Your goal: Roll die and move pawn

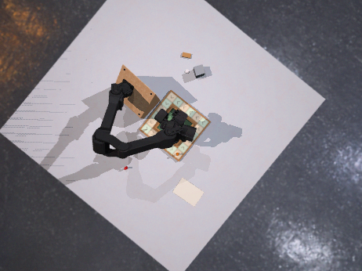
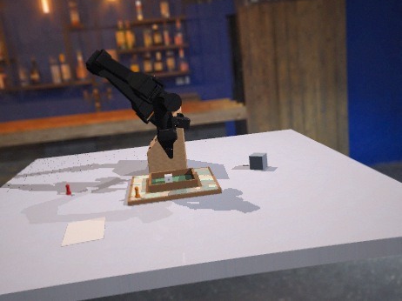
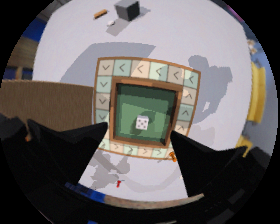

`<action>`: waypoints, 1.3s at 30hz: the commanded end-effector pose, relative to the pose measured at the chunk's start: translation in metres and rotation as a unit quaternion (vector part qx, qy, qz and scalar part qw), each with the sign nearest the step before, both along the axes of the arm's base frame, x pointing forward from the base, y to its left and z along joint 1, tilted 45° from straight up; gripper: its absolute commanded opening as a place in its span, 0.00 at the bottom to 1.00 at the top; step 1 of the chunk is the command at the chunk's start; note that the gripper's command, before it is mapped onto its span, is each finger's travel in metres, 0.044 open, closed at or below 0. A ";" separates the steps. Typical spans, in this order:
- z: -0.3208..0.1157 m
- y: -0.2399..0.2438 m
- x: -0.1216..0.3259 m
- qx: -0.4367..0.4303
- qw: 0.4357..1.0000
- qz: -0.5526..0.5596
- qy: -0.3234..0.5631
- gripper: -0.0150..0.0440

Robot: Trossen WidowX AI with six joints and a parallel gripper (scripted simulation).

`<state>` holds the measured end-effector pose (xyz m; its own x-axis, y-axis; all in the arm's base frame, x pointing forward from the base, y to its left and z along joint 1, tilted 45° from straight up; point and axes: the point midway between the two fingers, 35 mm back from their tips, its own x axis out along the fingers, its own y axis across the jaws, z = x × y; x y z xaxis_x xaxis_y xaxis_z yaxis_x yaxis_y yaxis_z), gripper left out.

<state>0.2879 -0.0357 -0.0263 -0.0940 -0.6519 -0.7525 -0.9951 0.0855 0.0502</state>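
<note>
Releasing the die (image 2: 168, 178) (image 3: 142, 123) well means leaving the fingers wide and letting it tumble untouched. The gripper (image 1: 170, 118) (image 2: 170, 157) (image 3: 139, 130) is open above the tray (image 1: 191, 121) (image 2: 174, 186) (image 3: 146, 82), with nothing between its fingers. The die is within the tray walls, apart from both fingertips; whether it has fully stopped I cannot tell. Its upward face seems to show five pips in the wrist view, but that count is best trusted only once the cube lies flat and still. Lifting straight up before travelling sideways should keep the fingers off the walls and the roll undisturbed. The tray has a green floor, and the die is the only loose thing visible in it. Around it runs the ring of arrowed squares on the board (image 1: 172, 97) (image 2: 211, 183) (image 3: 140, 68), where the orange pawn (image 1: 177, 153) (image 2: 137, 192) (image 3: 173, 156) stands near a corner, outside the tray. From there the arrows lead up the right side in the wrist view. If five holds, the pawn wants a narrow, upright grip and five counted squares. The red pawn (image 1: 125, 168) (image 2: 68, 190) (image 3: 119, 183) is off the board and should be left alone, as should the grey block (image 1: 199, 71) (image 2: 257, 161) (image 3: 127, 10).
</note>
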 end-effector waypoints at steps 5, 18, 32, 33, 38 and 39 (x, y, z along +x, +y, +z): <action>0.014 -0.026 0.042 -0.027 0.949 -0.232 -0.213 0.69; 0.059 -0.107 0.112 -0.084 0.497 -0.626 -0.595 0.59; 0.061 -0.109 0.111 -0.084 0.489 -0.629 -0.598 0.59; 0.061 -0.109 0.111 -0.084 0.489 -0.629 -0.598 0.59; 0.050 -0.120 0.110 -0.084 0.489 -0.629 -0.598 0.59; 0.050 -0.120 0.110 -0.084 0.489 -0.629 -0.598 0.59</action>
<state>0.4000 -0.1505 0.0295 -0.0516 -0.7049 -0.7075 0.5482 0.5722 -0.6100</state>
